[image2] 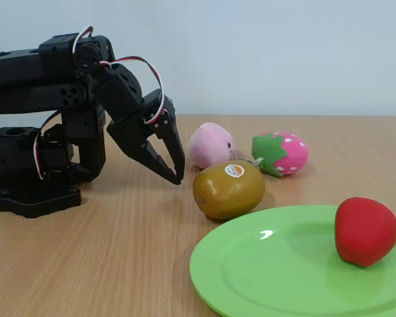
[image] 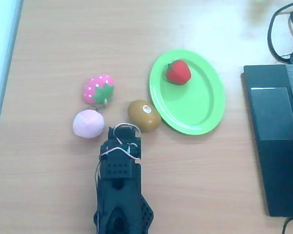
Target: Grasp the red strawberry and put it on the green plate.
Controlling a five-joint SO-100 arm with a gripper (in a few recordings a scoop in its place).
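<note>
1. Your small solid-red toy strawberry (image: 178, 72) lies on the large lime-green oval plastic plate (image: 195, 109), in that plate's upper left part in the overhead view; in the fixed view the strawberry (image2: 365, 231) sits at the right of the frame on the plate (image2: 270, 271), touching its surface

2. Your black two-finger gripper (image2: 175, 173) hangs empty at centre left of the fixed view, tips angled down toward the wooden table (image2: 119, 264), jaws drawn nearly together with nothing between them; in the overhead view the gripper (image: 123, 130) sits at lower centre, well apart from the strawberry

3. Brown oval toy kiwi with a round sticker (image: 143, 115): just left of the plate's lower left rim in the overhead view, touching or nearly touching it, you cannot tell which; near the gripper tips in the fixed view (image2: 228, 189)

4. Pale pink round soft peach (image: 88, 123): left of the kiwi, lower left of the fruit group in the overhead view

5. Pink strawberry with white dots and a green star leaf (image: 99, 89): directly above the peach in the overhead view, close to it

6. Dark laptop (image: 276, 136): right edge of the overhead view, apart from the plate
</note>
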